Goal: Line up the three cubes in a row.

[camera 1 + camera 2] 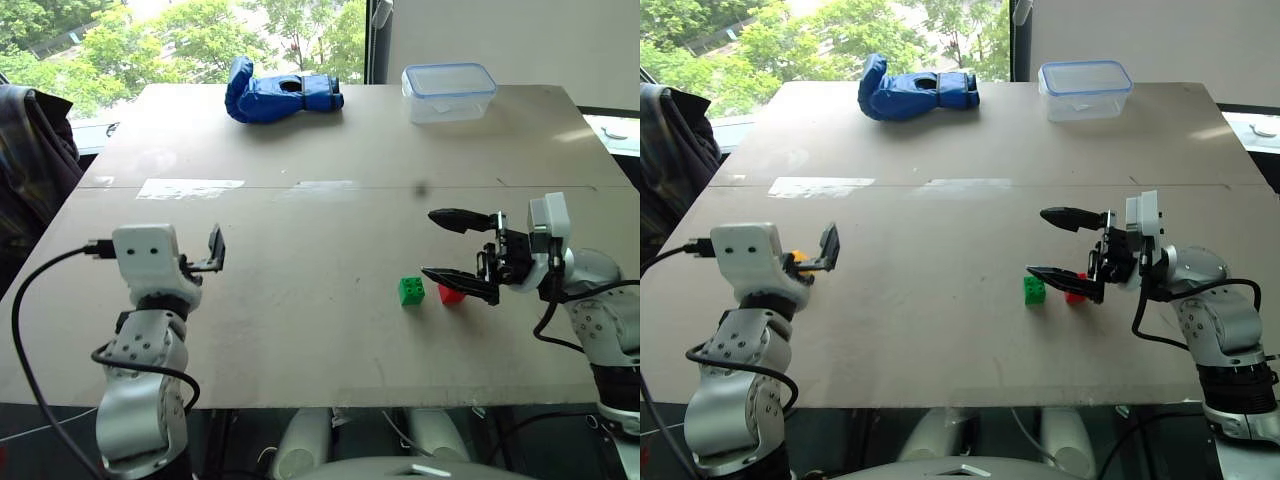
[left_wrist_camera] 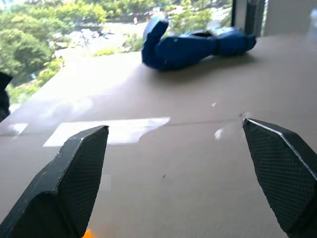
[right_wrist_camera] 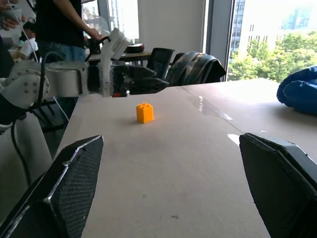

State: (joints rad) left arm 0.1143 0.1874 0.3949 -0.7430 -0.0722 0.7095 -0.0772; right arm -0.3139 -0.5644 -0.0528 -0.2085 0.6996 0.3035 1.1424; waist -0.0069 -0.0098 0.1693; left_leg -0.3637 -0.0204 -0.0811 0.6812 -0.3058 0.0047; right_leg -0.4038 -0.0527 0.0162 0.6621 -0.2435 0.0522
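Hovering over the right side of the tabletop (image 1: pixel 300 300), the right hand (image 1: pixel 458 247) points leftward with its two fingers spread wide and nothing between them. The red cube (image 1: pixel 450 294) sits just beneath its lower finger, partly hidden, with the green cube (image 1: pixel 411 290) close beside it. The left hand (image 1: pixel 826 250) is at the left side, fingers wide apart and empty. The yellow cube (image 3: pixel 144 112) rests on the tabletop near that hand, well apart from the other two. A blue glove (image 1: pixel 280 93) and a clear lidded container (image 1: pixel 448 92) lie at the far edge.
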